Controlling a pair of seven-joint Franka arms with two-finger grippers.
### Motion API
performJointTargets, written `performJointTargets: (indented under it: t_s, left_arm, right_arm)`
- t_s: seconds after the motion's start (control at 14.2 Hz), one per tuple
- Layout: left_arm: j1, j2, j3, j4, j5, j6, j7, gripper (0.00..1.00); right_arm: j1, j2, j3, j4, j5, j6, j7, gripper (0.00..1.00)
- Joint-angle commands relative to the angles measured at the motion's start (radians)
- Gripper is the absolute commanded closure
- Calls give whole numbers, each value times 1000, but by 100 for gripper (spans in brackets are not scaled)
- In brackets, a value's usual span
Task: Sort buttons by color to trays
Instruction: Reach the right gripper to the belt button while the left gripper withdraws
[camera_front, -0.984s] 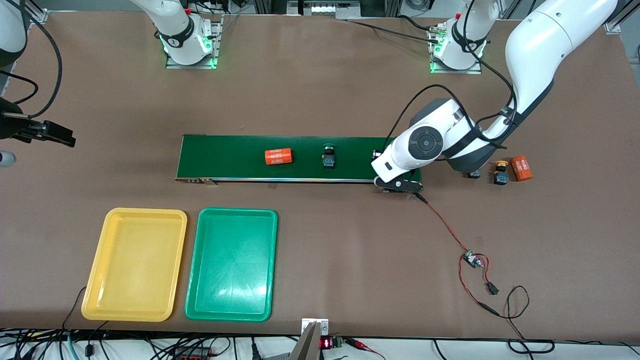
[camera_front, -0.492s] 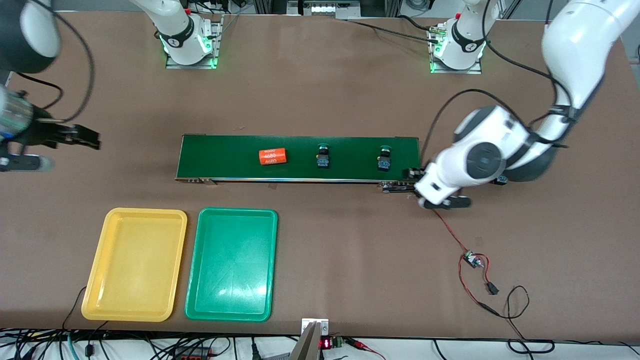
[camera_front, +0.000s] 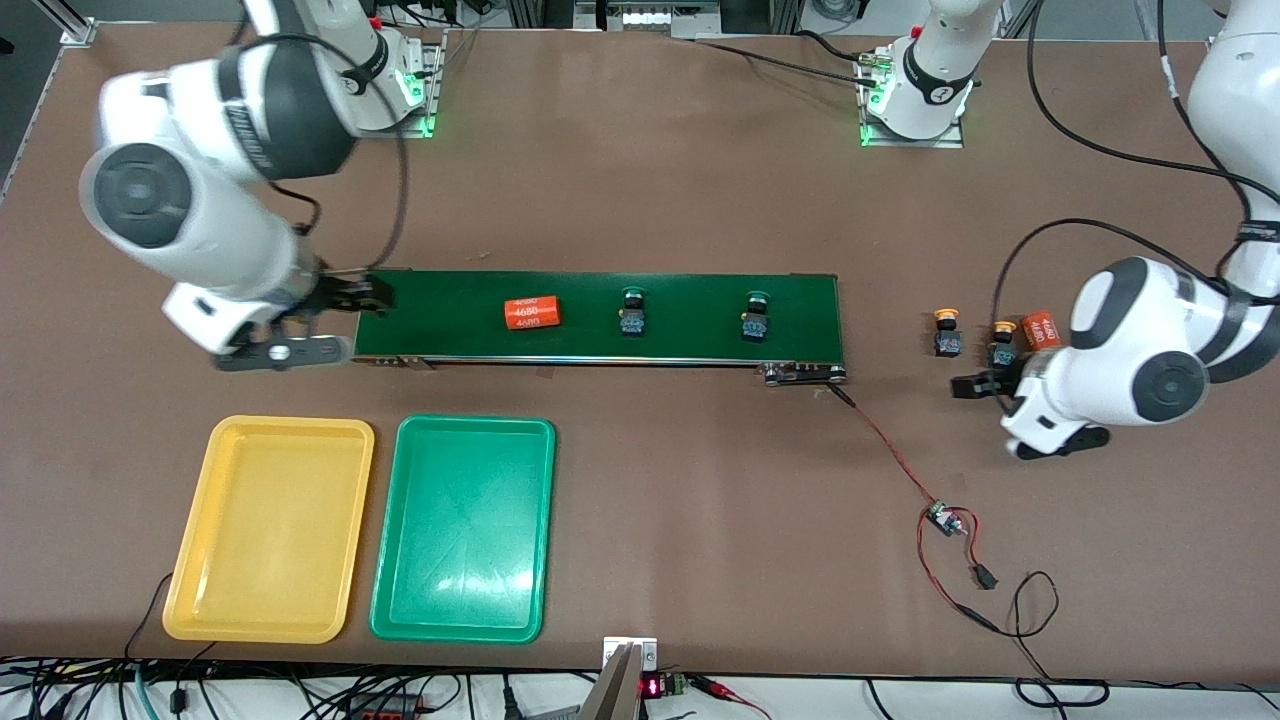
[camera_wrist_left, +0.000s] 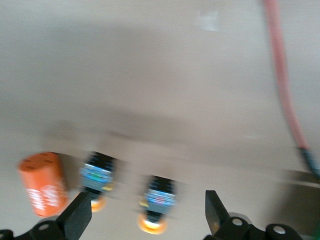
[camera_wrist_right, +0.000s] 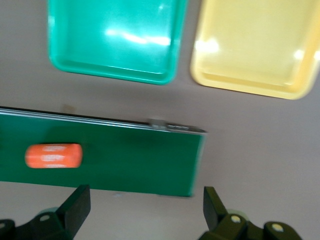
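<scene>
Buttons are split into two pairs. The green-capped buttons (camera_front: 632, 311) (camera_front: 755, 316) lie on the dark-green conveyor belt (camera_front: 690, 300), caps pointing toward the robots' bases and black bodies toward the front camera, well apart from each other. The yellow-capped buttons (camera_front: 946, 334) (camera_front: 1001, 345) sit on the bare worktop (camera_front: 640, 180) off the belt's end toward the left arm, lying the same way, with an orange cylinder (camera_front: 1042, 329) just beside the second one.

The left end effector (camera_front: 990, 385) hangs low just beside that yellow pair, on the side nearer the front camera, its fingers (camera_wrist_left: 80, 215) spread wide and empty — the left wrist view shows both buttons between and just ahead of the fingertips, and the cylinder just outside one finger. So the left arm looks much the better placed for the yellow pair. The right end effector (camera_front: 330, 322) is over the belt's other end, also spread and empty, with another orange cylinder (camera_front: 530, 314) the nearest thing on the belt and the green buttons farther along.

Both trays — yellow tray (camera_front: 270, 528) and green tray (camera_front: 465, 528) — lie side by side, nearer the front camera than the belt, toward the right arm's end, and hold nothing. They are glossy shallow plastic with rounded corners; the buttons are small, with blocky bodies and rounded mushroom caps, probably best gripped across the body.
</scene>
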Motion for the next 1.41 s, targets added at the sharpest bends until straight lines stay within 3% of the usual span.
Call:
performJointTargets:
  t_s: [0.0, 0.14, 0.42, 0.63, 0.77, 1.34]
  left_arm:
    - [61, -2, 16, -14, 49, -16, 95, 0]
    - [95, -1, 62, -18, 51, -42, 172, 0]
    - [120, 7, 161, -24, 62, -42, 302, 2]
    - [180, 8, 148, -75, 51, -46, 312, 7]
    - [183, 8, 148, -78, 43, -49, 312, 7]
    - [183, -5, 121, -61, -1, -114, 312, 8]
  right_arm:
    - [92, 40, -10, 8, 38, 50, 94, 0]
    - [176, 83, -12, 12, 35, 81, 195, 0]
    - [233, 149, -10, 12, 41, 172, 359, 0]
    - [281, 198, -10, 9, 72, 257, 408, 0]
    - [298, 235, -10, 12, 190, 279, 398, 0]
    - [362, 344, -12, 7, 193, 354, 396, 0]
